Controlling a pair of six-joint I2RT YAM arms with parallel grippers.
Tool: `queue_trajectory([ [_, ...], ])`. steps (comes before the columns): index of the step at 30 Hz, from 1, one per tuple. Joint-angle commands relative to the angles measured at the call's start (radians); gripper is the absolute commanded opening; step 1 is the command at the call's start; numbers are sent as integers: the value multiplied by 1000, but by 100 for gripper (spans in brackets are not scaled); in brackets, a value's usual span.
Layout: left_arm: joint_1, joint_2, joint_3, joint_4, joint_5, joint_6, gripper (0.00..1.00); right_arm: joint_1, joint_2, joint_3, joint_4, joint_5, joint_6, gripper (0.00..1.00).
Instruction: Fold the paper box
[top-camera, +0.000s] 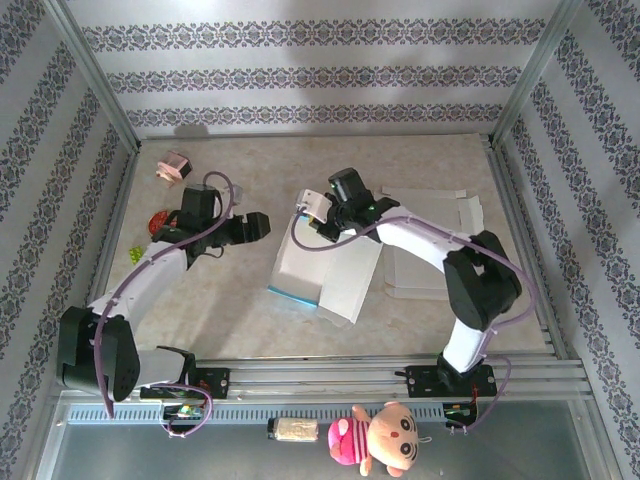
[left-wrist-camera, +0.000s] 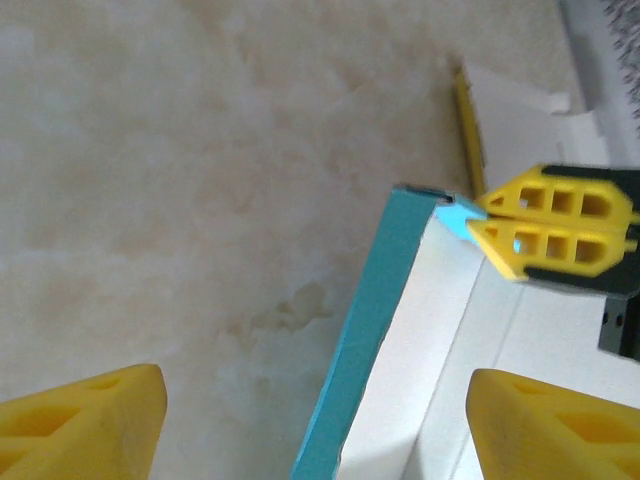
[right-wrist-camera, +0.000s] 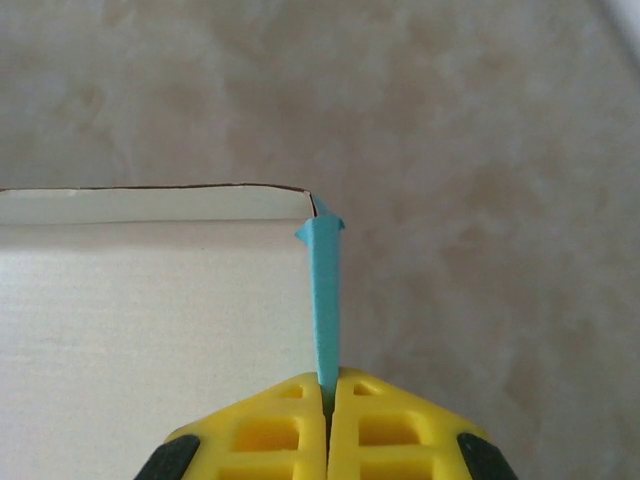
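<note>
Left gripper (top-camera: 258, 225), top external view: positioned left of centre, its black jaws point right toward the white paper box (top-camera: 322, 272) with a teal edge. The jaw spacing cannot be judged from this view. The paper box lies at the centre of the frame on the beige marbled tabletop (top-camera: 230, 310). The right gripper (top-camera: 306, 218) sits at the upper left corner of the paper box. Flat white cardboard sheets (top-camera: 430, 250) lie right of the box, partly under the right arm. A small pink object (top-camera: 173, 167), a red object (top-camera: 160, 220) and a yellow-green object (top-camera: 135, 255) lie near the left edge of the tabletop. A plush doll with pink striped clothing (top-camera: 385, 440) and a small pale cylinder (top-camera: 293, 430) lie along the bottom edge.

Left wrist view: the left gripper (left-wrist-camera: 315, 385) stands wide open and grips nothing. Its yellow fingers (left-wrist-camera: 90, 425) occupy the lower left and lower right corners. The teal edge of the paper box (left-wrist-camera: 440, 310) runs diagonally from bottom centre toward right of centre, passing between the fingers. Right of centre, the right gripper (left-wrist-camera: 478, 220) pinches the teal corner of the box.

Right wrist view: the right gripper (right-wrist-camera: 327, 385), at bottom centre, is fully closed on the thin teal flap (right-wrist-camera: 322, 300) of the paper box (right-wrist-camera: 150, 300). The flap rises edge-on from the fingertips to the box corner at centre frame. The white box panel occupies the lower left.
</note>
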Motion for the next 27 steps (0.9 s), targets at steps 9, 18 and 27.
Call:
queue_trajectory([
  [9,-59,70,-47,35,-47,-48,81,34,313,305,-454,134,-77,6],
  [18,-59,78,-38,52,-67,-49,83,42,402,453,-679,261,-108,22],
  [27,-59,70,-46,58,-67,-57,84,41,433,545,-763,273,-117,30],
])
